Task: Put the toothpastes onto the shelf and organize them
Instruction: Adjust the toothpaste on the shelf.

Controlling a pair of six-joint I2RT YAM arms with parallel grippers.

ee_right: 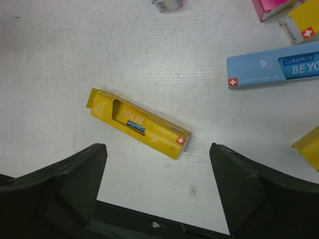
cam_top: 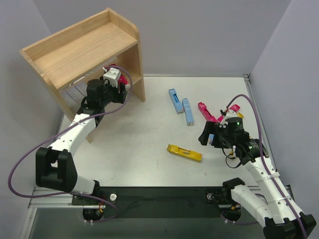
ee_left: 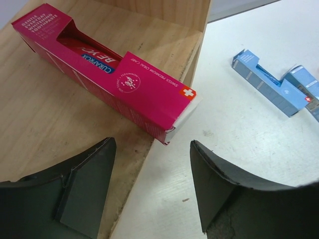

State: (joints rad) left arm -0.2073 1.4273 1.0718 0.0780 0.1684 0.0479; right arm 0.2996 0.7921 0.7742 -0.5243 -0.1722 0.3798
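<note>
as the two arms sat well apart, the right fingers [ee_right: 65,189], low and right in the overhead view, hung spread wide and empty above the white surface [ee_right: 60,50]. a yellow carton [ee_right: 139,124] lay flat just ahead of them, slanted and touching nothing. beyond it, mid-frame, a light blue carton [cam_top: 175,100] and a second blue one [cam_top: 187,111] lay side by side. a magenta carton [cam_top: 206,111] lay to their right, near the right arm.

farthest off, upper left, the left fingers [ee_left: 79,189] were also parted and held nothing, at the front of the shelf [cam_top: 84,47] and its lower tier. a magenta-red carton [ee_left: 109,74] rested askew on that lower board, one end jutting past the board's edge. nothing showed on the top tier.

by my reading, the left arm's step was seating that carton, which called for a nudge inward to square it with the back. the right arm's step was holding still, waiting while the left arm worked.
</note>
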